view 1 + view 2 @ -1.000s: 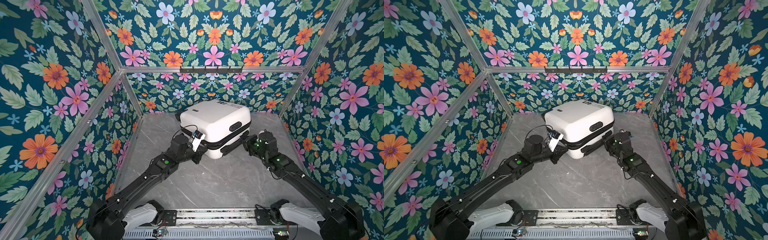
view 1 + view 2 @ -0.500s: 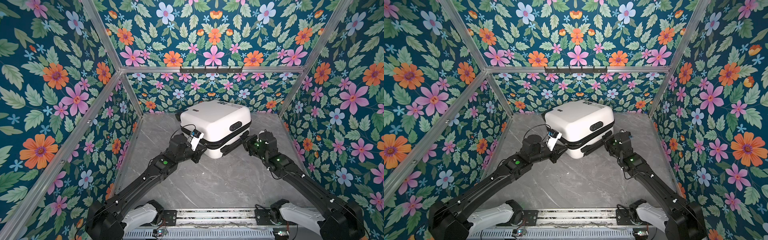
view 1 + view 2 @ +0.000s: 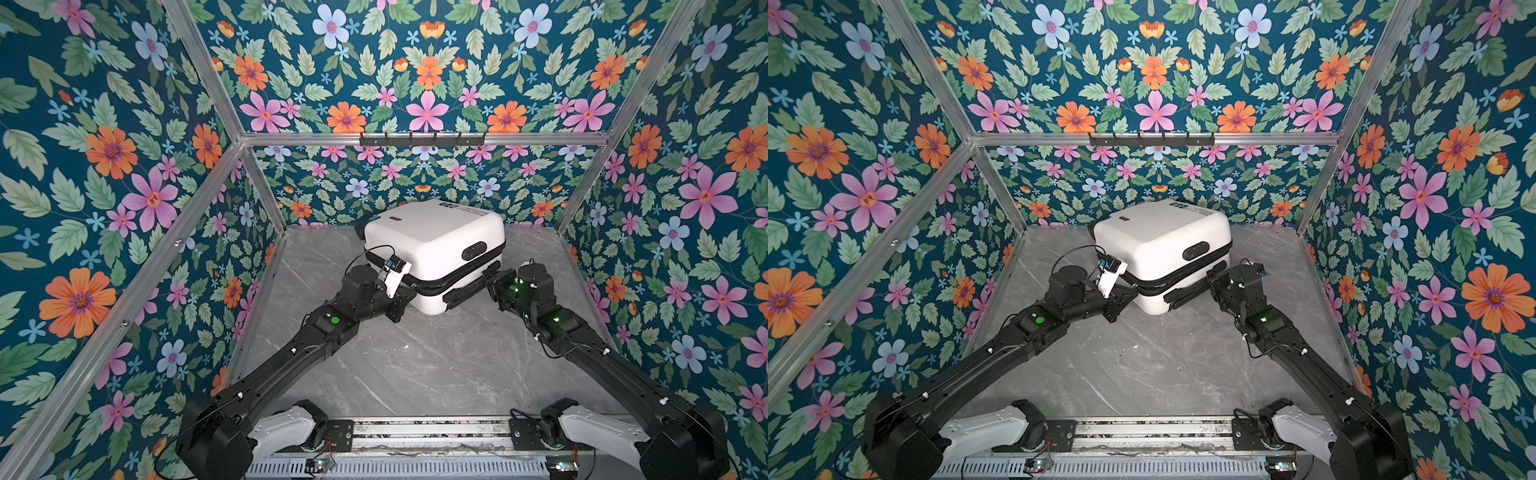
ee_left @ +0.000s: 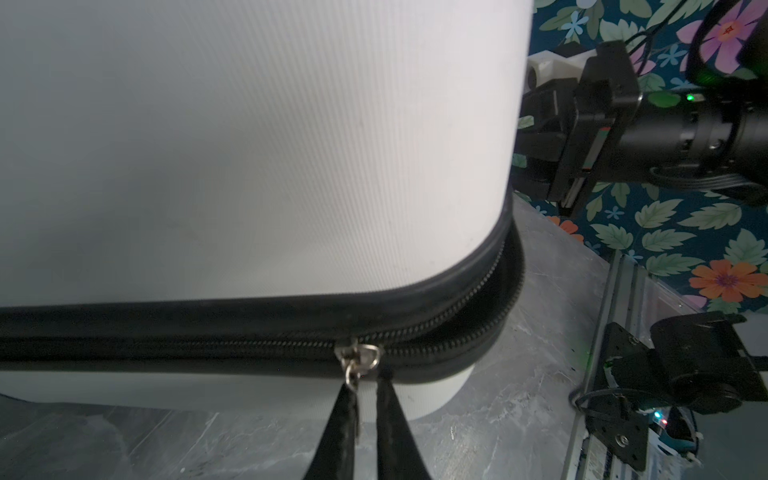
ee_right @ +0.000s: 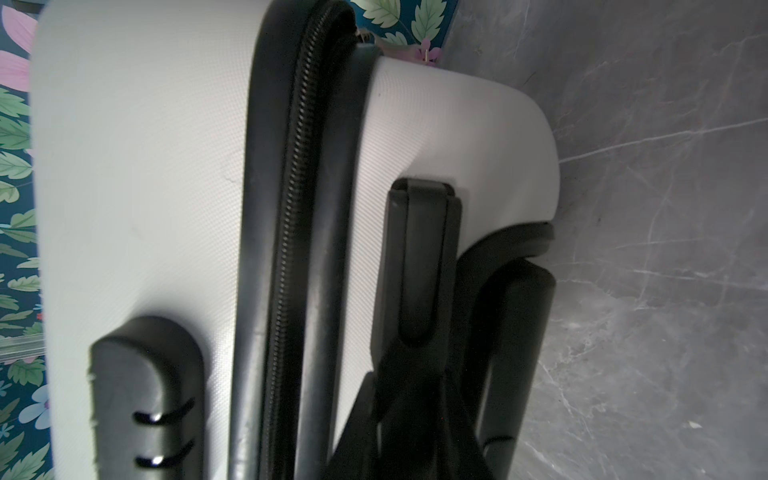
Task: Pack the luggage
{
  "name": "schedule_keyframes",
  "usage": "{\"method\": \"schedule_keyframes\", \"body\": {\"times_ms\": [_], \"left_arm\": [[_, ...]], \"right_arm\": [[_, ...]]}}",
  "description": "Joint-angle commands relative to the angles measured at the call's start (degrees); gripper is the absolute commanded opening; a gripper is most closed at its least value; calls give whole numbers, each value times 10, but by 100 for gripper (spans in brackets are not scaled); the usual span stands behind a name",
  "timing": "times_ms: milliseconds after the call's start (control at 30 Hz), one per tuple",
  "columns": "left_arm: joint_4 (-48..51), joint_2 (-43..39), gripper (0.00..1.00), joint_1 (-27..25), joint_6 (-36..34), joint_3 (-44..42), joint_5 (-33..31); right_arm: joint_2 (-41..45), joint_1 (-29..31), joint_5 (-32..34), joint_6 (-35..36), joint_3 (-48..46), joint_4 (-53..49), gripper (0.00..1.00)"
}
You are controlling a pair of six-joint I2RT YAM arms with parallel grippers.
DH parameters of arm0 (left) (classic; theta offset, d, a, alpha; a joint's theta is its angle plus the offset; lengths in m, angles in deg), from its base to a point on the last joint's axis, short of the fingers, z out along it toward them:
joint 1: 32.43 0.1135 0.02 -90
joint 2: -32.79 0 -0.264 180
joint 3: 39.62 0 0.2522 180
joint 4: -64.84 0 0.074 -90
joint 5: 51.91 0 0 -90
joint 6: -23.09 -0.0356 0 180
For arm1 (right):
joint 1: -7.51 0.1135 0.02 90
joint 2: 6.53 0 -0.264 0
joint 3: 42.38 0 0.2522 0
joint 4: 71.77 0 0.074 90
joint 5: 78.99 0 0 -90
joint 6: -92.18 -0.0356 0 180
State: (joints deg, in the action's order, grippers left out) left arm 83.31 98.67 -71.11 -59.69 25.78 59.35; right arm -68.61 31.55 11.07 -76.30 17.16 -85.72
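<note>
In both top views, luggage (image 3: 432,237) (image 3: 1158,237) lying flat, cornerwise on table (image 3: 415,365)

A: Quick one, what am I logging for the body?

B: I'm seeing two matte black arms, left arm (image 3: 291,353) and right arm (image 3: 598,361), each glowing a green light (image 3: 334,320).

A: Bases?

B: I'm noting white shoulder housings (image 3: 286,428) on a slotted metal rail (image 3: 428,432). A thin black cable (image 3: 376,246) is looping off a white camera bracket (image 3: 395,278). The left gripper (image 4: 368,380) is showing black tapered fingers (image 4: 343,428).
</note>
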Motion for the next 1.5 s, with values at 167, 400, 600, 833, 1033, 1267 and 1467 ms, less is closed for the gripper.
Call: {"method": "schedule_keyframes", "body": {"times_ms": [167, 400, 600, 833, 1033, 1267, 1467], "left_arm": [[-62, 4, 0, 0, 3, 16, -11], [20, -11, 0, 0, -25, 41, 9], [98, 5, 0, 0, -32, 86, 76], [133, 10, 0, -19, -17, 120, 113], [134, 23, 0, -40, -10, 149, 116], [125, 39, 0, -58, -7, 169, 97], [95, 53, 0, -63, 15, 180, 72]], "right_arm": [[10, 5, -75, 60, 1, 167, 0], [3, 4, -71, 63, -2, 167, 0], [-15, 10, -66, 66, 2, 172, 0], [-29, 34, -33, 73, -1, 175, 0], [-35, 49, -7, 73, -6, 174, 0], [-36, 62, 14, 74, -8, 165, 0], [-25, 74, 33, 81, -14, 160, 0]]}}
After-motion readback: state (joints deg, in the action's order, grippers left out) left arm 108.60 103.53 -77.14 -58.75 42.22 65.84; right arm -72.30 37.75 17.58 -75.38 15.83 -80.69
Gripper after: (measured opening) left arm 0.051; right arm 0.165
